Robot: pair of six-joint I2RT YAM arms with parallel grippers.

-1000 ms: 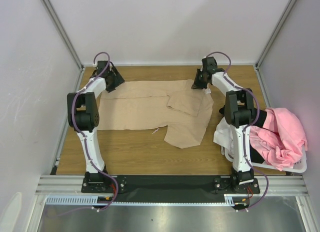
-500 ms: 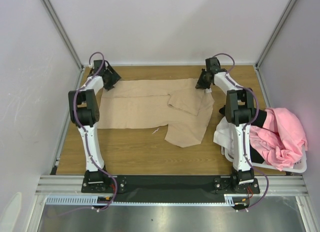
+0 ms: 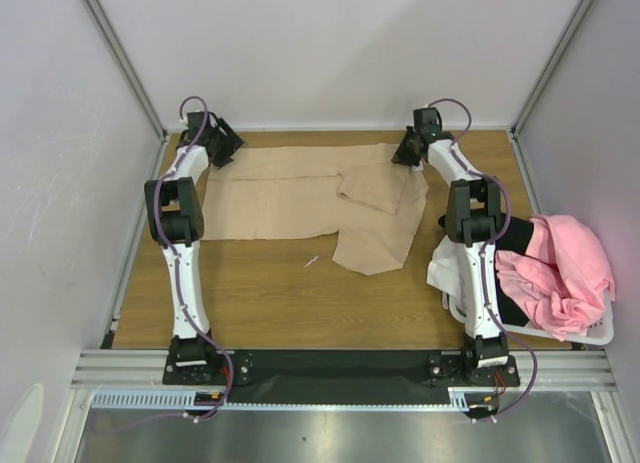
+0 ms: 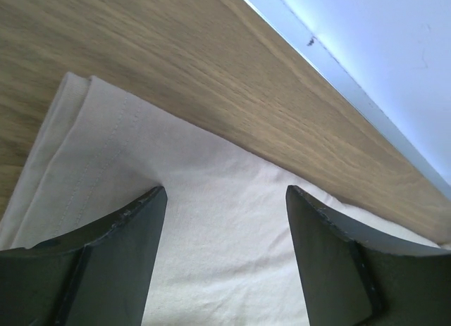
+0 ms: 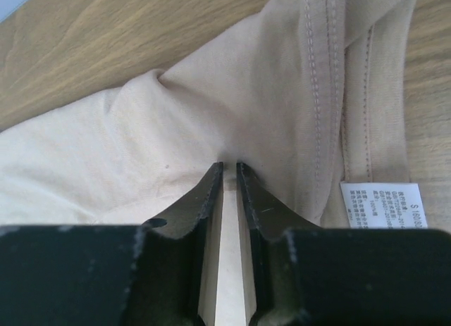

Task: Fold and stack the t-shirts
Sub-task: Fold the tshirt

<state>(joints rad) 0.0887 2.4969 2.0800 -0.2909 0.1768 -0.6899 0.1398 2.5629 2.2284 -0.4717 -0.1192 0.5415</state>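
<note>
Your left claw [image 4: 225, 199] stands wide open over the far left corner of the tan t-shirt [image 3: 290, 198]. Its fingertips [image 4: 149, 203] rest on the cloth, which lies flat between them, ungripped. Your right claw [image 5: 230, 170] is almost closed, pinching a raised fold of the same shirt at its far right edge, just beside a stitched hem and the white label [image 5: 380, 203]. The shirt lies spread across the far half of the worktop [image 3: 250, 293], with a flap doubled over near its right side. At the near right, the pink t-shirt [image 3: 560, 268] is heaped in the white basket [image 3: 597, 333].
</note>
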